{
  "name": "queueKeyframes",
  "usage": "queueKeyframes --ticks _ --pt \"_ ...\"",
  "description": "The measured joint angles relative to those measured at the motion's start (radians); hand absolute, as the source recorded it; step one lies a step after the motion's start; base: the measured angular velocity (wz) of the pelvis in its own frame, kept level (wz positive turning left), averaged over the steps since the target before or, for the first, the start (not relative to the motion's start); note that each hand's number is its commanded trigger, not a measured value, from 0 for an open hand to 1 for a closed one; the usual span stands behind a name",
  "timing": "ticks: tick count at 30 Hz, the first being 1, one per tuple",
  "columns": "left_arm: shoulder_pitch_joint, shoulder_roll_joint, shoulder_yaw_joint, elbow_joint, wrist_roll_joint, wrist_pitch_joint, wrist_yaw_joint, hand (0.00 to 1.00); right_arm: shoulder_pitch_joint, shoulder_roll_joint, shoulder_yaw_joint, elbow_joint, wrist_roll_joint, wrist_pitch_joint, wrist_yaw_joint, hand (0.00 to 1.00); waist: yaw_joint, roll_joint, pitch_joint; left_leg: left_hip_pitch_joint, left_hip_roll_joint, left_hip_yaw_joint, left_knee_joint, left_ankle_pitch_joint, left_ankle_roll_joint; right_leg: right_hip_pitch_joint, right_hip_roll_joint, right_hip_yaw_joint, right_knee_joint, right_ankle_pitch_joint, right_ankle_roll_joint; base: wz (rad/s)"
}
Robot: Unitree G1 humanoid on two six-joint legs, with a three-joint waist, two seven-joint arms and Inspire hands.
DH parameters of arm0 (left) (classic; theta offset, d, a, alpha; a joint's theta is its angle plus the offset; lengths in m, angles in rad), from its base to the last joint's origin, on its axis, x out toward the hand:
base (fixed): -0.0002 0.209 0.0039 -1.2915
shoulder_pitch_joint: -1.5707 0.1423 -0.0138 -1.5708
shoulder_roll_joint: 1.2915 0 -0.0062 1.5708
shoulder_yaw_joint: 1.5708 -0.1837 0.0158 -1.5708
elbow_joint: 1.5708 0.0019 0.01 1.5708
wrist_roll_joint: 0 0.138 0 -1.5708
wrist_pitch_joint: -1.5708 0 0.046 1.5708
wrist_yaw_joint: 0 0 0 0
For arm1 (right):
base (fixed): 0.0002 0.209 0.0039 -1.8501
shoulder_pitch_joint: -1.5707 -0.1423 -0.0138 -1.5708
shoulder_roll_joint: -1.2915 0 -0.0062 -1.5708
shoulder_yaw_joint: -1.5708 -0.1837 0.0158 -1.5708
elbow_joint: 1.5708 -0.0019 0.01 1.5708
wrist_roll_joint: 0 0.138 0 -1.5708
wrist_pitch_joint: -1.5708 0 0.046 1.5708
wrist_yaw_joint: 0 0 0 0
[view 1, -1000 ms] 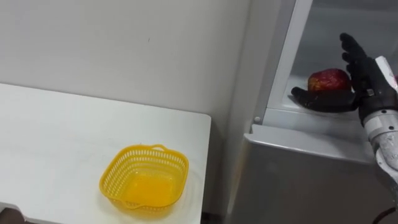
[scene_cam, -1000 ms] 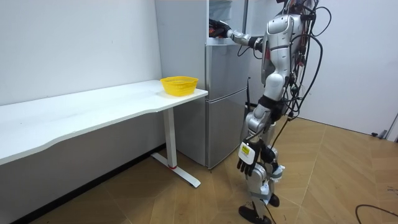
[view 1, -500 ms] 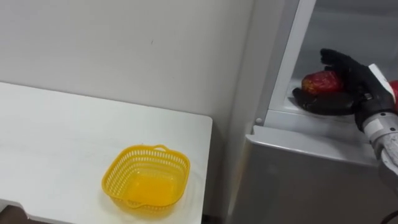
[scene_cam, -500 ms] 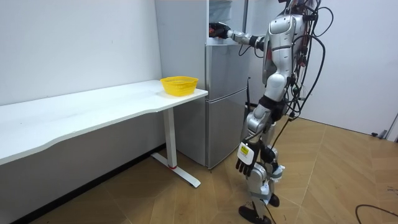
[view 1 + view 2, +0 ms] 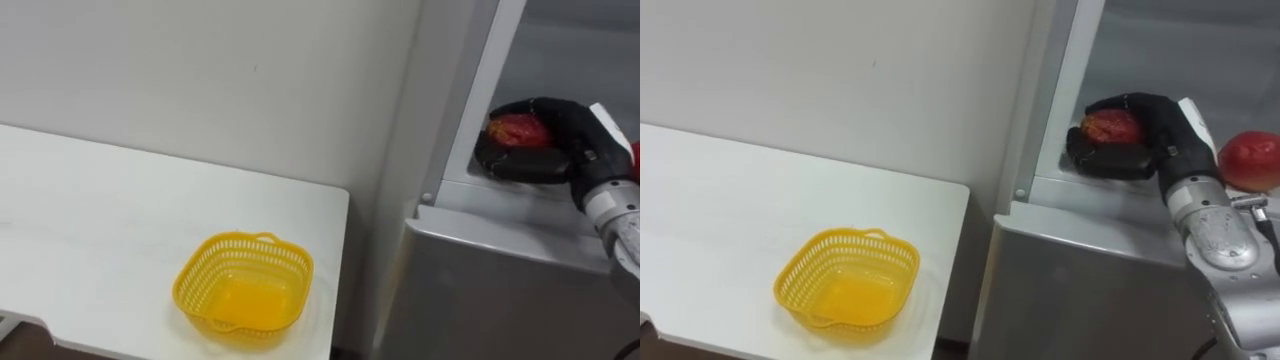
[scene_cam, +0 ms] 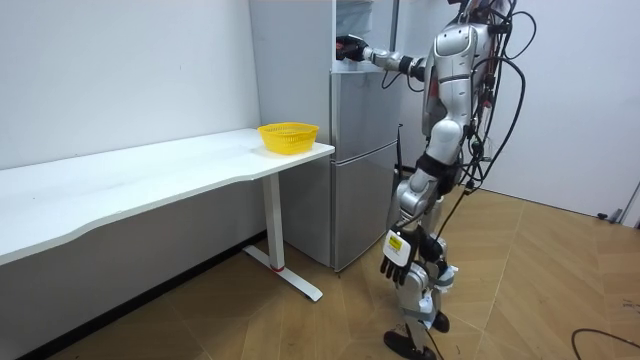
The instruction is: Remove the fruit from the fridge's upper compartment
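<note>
Yellow basket (image 5: 243, 287) on the bench (image 5: 80, 220). Beyond it, on the upper fridge shelf (image 5: 500, 190), the right hand (image 5: 565, 130) has its fingers (image 5: 530, 105) curled round the red fruit (image 5: 517, 130). Advice: lift clear of the ledge, then withdraw straight, avoiding the second fruit (image 5: 1250, 158).

I see the white table (image 5: 110, 220) standing just left of the fridge (image 5: 1080, 290), both on the wooden floor (image 6: 300, 320). On the table sits one yellow basket (image 5: 243, 288), upright, near the corner closest to the fridge. In the fridge's open upper compartment, a red fruit (image 5: 1110, 126) is at the front edge of the shelf (image 5: 1090, 188). My right hand (image 5: 1150, 125) is curled round it, and I cannot tell whether it touches the shelf. A second red fruit (image 5: 1251, 160) lies further right in the fridge.
</note>
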Motion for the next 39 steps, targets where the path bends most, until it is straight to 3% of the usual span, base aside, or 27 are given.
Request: queueKeyframes --ticks 10,13,18,22,28,32,37,39 --pt "-0.008 0.003 0.002 -0.005 0.007 0.000 -0.006 0.00 -0.006 0.000 -0.001 -0.011 0.020 0.002 -0.002 1.00 0.000 0.005 0.0018 -0.007 0.000 0.002 0.006 0.000 0.000 -0.002 -0.001 -0.002 -0.001 0.000 0.000 0.00" --pt "-0.021 0.005 0.001 -0.003 0.006 0.000 -0.005 0.00 -0.005 0.003 0.000 -0.058 0.018 0.028 -0.022 1.00 -0.001 0.017 0.0046 -0.013 -0.001 0.006 0.006 0.000 0.000 -0.008 0.002 0.006 0.000 0.000 0.000 -0.04" --pt "-0.020 0.001 -0.001 0.009 0.007 -0.001 0.023 0.00 -0.005 0.009 0.003 -0.111 -0.006 0.033 -0.051 1.00 -0.002 0.043 -0.0049 -0.008 -0.001 0.008 0.005 0.000 0.000 -0.007 0.004 0.022 -0.001 0.000 0.000 -0.06" --pt "-0.017 0.000 -0.008 0.011 0.006 -0.001 0.043 0.00 0.036 0.027 -0.001 -0.199 -0.016 0.033 -0.118 1.00 -0.013 0.048 -0.0041 0.004 0.000 0.004 0.004 0.000 0.000 0.006 0.004 0.023 -0.002 0.000 0.000 0.02" --pt "-0.012 -0.020 -0.013 0.009 0.000 -0.019 0.059 0.00 0.184 0.083 -0.013 -0.467 -0.050 0.016 -0.204 1.00 -0.025 0.072 -0.0036 0.013 0.000 0.007 -0.010 0.000 0.000 0.003 0.007 0.028 -0.003 0.000 0.000 -0.05" --pt "-0.018 -0.037 -0.016 0.033 0.000 -0.052 0.081 0.00 0.244 0.171 -0.015 -0.621 -0.099 -0.011 -0.253 1.00 -0.030 0.087 -0.0017 0.023 0.000 0.011 -0.018 0.000 0.000 0.001 0.010 0.044 -0.003 0.000 0.000 -0.12" --pt "-0.023 -0.041 -0.016 0.067 -0.008 -0.072 0.102 0.00 0.287 0.183 -0.015 -0.782 -0.166 -0.063 -0.291 1.00 -0.040 0.088 -0.0013 0.020 -0.001 0.015 -0.018 0.000 0.000 -0.001 0.009 0.048 -0.001 0.000 0.000 -0.02" --pt "-0.018 -0.050 -0.016 0.081 -0.006 -0.072 0.107 0.00 0.297 0.207 -0.015 -0.858 -0.172 -0.083 -0.293 1.00 -0.044 0.089 -0.0010 0.022 0.000 0.022 -0.017 0.000 0.000 -0.001 0.010 0.050 -0.001 0.000 0.000 -0.07"
